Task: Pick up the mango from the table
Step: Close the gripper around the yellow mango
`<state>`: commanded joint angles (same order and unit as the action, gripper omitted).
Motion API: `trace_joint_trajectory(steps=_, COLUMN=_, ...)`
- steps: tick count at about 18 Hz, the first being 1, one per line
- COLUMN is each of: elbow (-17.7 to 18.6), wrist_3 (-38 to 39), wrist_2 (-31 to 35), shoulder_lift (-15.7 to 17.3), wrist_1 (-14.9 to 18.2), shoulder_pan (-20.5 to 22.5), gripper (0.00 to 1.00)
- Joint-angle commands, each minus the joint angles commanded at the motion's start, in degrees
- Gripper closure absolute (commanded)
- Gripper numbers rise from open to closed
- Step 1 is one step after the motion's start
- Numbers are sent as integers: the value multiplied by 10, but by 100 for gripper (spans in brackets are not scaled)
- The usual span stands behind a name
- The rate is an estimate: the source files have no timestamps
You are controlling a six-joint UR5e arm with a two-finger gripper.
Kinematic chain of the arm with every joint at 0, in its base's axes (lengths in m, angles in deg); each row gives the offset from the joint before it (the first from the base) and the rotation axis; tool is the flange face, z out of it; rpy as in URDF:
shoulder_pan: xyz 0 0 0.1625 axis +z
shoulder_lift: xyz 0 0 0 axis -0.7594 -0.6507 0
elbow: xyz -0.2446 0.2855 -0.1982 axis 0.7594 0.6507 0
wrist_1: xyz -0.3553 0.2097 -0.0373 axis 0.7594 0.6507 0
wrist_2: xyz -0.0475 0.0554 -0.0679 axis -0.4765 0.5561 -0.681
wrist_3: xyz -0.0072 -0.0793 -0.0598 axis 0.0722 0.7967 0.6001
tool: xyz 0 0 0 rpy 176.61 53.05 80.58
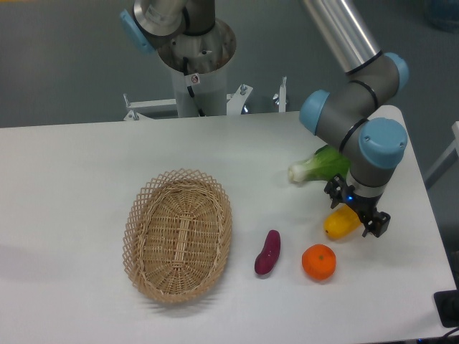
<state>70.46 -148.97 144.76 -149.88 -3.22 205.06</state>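
We are working near the right edge of the worktop [86,165], where the mango [340,223] is lying on its side, just up and to the right of the orange [318,261] and well apart from the purple sweet potato [268,252] and the wicker basket [178,233] nearer the middle. Our gripper [356,216] is hanging low over the mango's right-hand end, and its dark fingers [378,223] are sitting at the fruit's sides; they are apart around it, not yet pressing on it. Behind the wrist, toward the far right corner, a leafy green vegetable with a white stem [319,166] is lying close by. To do this step well, we are judging that the fingers should be straddling the mango across its narrow width rather than its length, centred closer to its middle than its tip, since a smooth oblong fruit held near one end is likely to pivot or slip. We are also wanting the fingertips low enough to pass the widest part before closing, closing gently, and lifting straight up so that neither the orange nor the greens are getting nudged.
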Motion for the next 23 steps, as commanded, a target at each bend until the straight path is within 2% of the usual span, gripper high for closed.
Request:
trace_joint_trajectory(steps=3, elbow=12, wrist_3=5, wrist_2=0, shoulder_lift=2, wrist_1=-6, shoulder_pan=-1, gripper=0)
trace_joint_trajectory(steps=6, elbow=27, wrist_3=4, wrist_2=0, shoulder_lift=1, wrist_1=-37, shoulder_pan=-2, gripper=0)
trace_joint_trajectory(steps=7, elbow=29, wrist_3=5, wrist_2=0, shoulder_lift=0, wrist_1=-40, shoulder_pan=-2, gripper=4)
trace_joint_trajectory(steps=10, elbow=24, wrist_3=1, wrist_2=-1, shoulder_lift=2, wrist_1=-40, shoulder_pan=-1, gripper=40)
trace_joint_trajectory(steps=12, elbow=23, wrist_3=-2, wrist_2=-1, shoulder_lift=2, wrist_1=-40, shoulder_pan=-1, gripper=52)
trace_joint_trajectory(steps=13, elbow=21, wrist_3=-1, wrist_2=-1, shoulder_lift=2, wrist_1=-39, shoulder_pan=-1, gripper=55)
trace_joint_trajectory(steps=19, elbow=15, wrist_3=-1, wrist_2=-3, shoulder_lift=3, wrist_1=-39, shoulder_pan=1, gripper=57)
trace_joint_trajectory(steps=23, elbow=-32, wrist_3=8, wrist_2=-33, shoulder_lift=12, wrist_1=-15, shoulder_pan=1, gripper=57)
